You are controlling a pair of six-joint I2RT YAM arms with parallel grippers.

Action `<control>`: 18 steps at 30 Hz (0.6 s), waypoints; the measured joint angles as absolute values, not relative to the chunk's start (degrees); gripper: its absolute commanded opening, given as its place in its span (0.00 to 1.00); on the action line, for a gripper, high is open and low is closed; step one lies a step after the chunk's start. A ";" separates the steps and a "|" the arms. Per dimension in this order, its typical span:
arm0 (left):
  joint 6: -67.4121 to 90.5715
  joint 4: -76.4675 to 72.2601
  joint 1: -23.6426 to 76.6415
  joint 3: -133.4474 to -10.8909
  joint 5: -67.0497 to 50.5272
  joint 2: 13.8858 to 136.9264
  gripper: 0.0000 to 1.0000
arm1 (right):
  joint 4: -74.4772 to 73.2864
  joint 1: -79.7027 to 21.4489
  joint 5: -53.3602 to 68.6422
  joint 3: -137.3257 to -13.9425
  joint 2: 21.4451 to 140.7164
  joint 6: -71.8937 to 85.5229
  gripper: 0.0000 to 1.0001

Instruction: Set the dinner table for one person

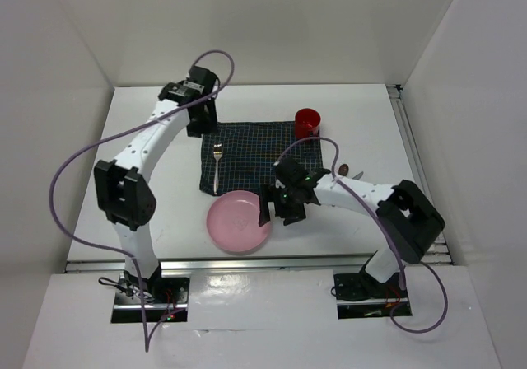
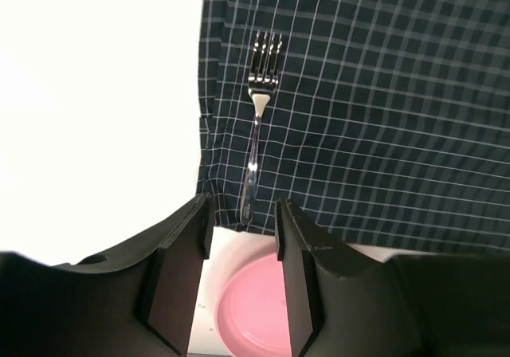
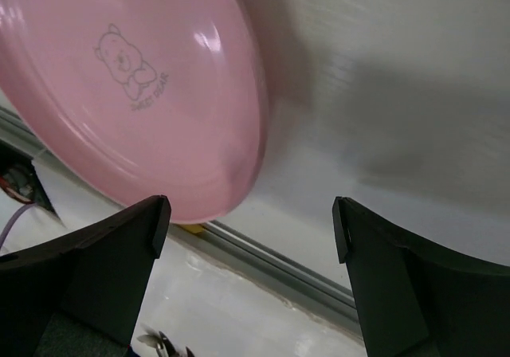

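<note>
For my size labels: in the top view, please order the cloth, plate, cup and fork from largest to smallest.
1. dark checked cloth
2. pink plate
3. red cup and fork: unsure, the fork is longer, the cup covers more area.

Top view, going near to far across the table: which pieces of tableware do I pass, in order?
plate → fork → cup
</note>
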State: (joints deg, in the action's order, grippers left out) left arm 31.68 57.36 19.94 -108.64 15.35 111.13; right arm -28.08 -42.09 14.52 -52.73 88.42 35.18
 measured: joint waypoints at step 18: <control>31.40 56.95 16.53 -100.33 5.63 98.04 0.53 | -29.52 -46.63 5.91 -56.97 92.79 38.41 0.00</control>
